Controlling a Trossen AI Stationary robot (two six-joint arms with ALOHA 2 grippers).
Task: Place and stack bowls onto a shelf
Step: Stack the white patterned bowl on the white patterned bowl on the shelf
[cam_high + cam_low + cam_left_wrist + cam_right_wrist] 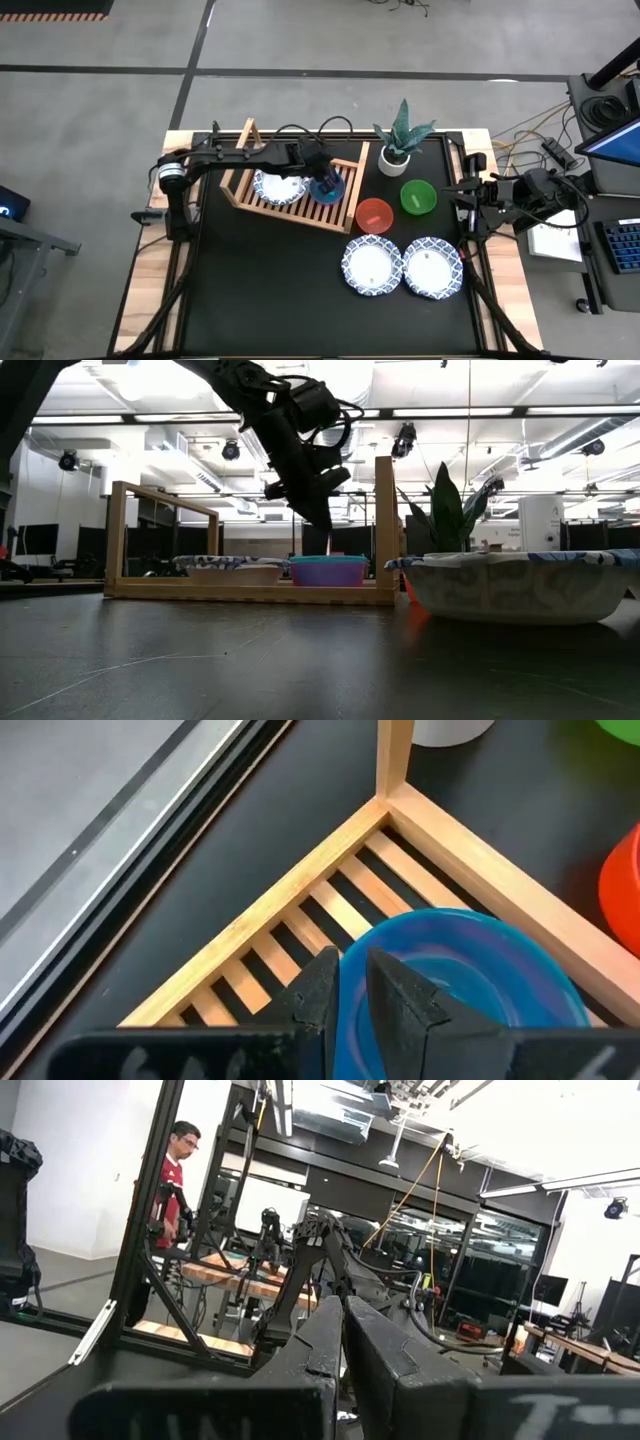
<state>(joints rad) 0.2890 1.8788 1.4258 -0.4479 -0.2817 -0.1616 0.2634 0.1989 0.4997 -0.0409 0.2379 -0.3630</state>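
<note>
The wooden slatted shelf [345, 207] [250, 592] lies at the table's far left. It carries a white blue-rimmed bowl [280, 187] and a teal bowl [333, 190] [328, 561] [470, 970], which is nested in a pink bowl [328, 574]. My left gripper [325, 180] [325, 525] [352, 965] reaches down onto the teal bowl. A red bowl [375, 215], a green bowl [418, 196] and two white patterned bowls [372, 266] [432, 267] stand on the table. My right gripper [462, 193] [342, 1315] waits shut at the table's right edge. My left gripper has its two fingers open just above the teal bowl's rim [385, 935], one to either side of it. The fingers come from above, slanting down. The bowl sits upright, nested in the pink bowl on the shelf's slats.
A white pot with a spiky plant [397, 160] stands just beyond the shelf's right end, near the green bowl. The shelf's raised frame [248, 140] rises at its left end. The black mat [270, 290] is bare toward the near left.
</note>
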